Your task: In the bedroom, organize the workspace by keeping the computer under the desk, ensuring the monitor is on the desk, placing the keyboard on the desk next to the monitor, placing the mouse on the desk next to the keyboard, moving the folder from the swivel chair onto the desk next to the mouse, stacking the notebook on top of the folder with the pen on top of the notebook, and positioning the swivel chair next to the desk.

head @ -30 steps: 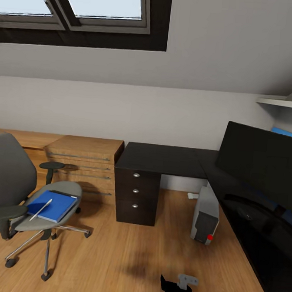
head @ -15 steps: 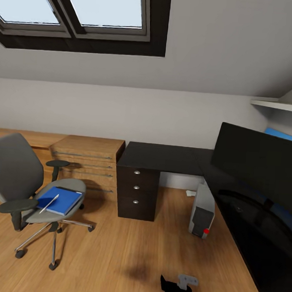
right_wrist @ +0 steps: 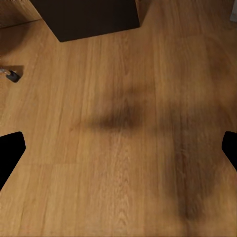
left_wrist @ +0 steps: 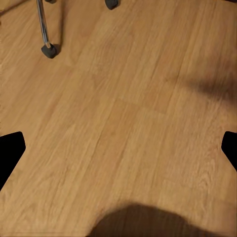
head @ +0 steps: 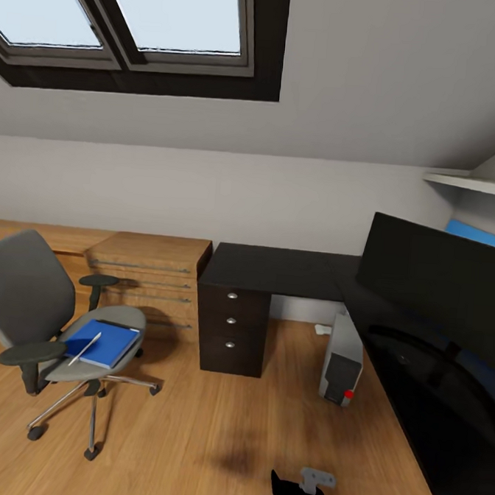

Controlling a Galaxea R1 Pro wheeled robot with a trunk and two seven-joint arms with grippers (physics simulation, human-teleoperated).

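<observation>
Since half a second ago, whole head view shifted slightly; camera moved, things kept places. Swivel chair (head: 46,329) lower left, folder (head: 102,343) on seat, pen (head: 84,349) across it; dark edge behind folder possibly notebook. Desk (head: 275,270) centre, monitor (head: 433,279) right on it, computer (head: 341,359) on floor beneath. Left gripper (left_wrist: 118,148) and right gripper (right_wrist: 118,148) point down at wood floor (right_wrist: 123,163), fingertips wide apart, nothing held.
</observation>
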